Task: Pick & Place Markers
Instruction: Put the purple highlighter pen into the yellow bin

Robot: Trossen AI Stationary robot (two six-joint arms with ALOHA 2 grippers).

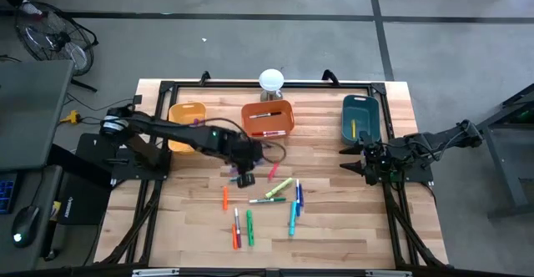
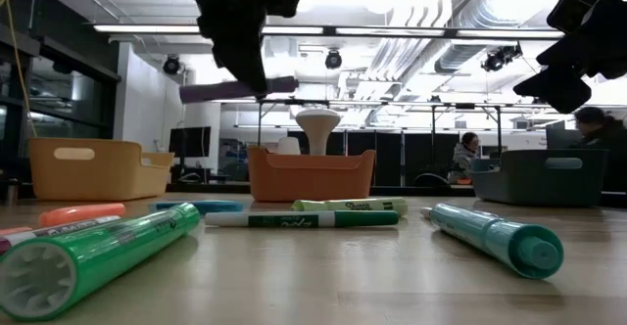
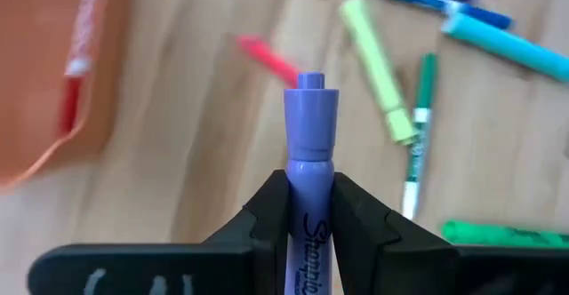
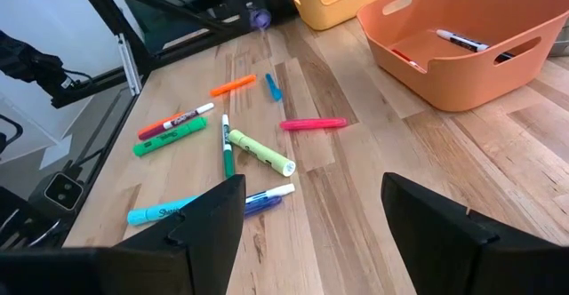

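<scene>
- The left gripper [image 3: 309,219] is closed on a slim purple Sharpie marker [image 3: 309,153] and holds it in the air above the wooden table [image 1: 334,227], near the orange plastic bin [image 1: 268,118].
- The right gripper [image 4: 307,215] waits with its fingers wide apart and empty, beside the teal plastic bin [image 1: 360,117].
- I judge the task partly done: the orange bin already has some markers inside, and the teal bin has one yellow marker [image 1: 354,128].
- The yellow plastic bin [image 1: 187,124] has a purple marker inside, as far as I can see.
- About ten loose markers [image 1: 267,206] lie on the table, in green, red, orange, blue, teal and pink.
- The word "Sharpie" is readable on the purple body; most other labels are too small.
</scene>
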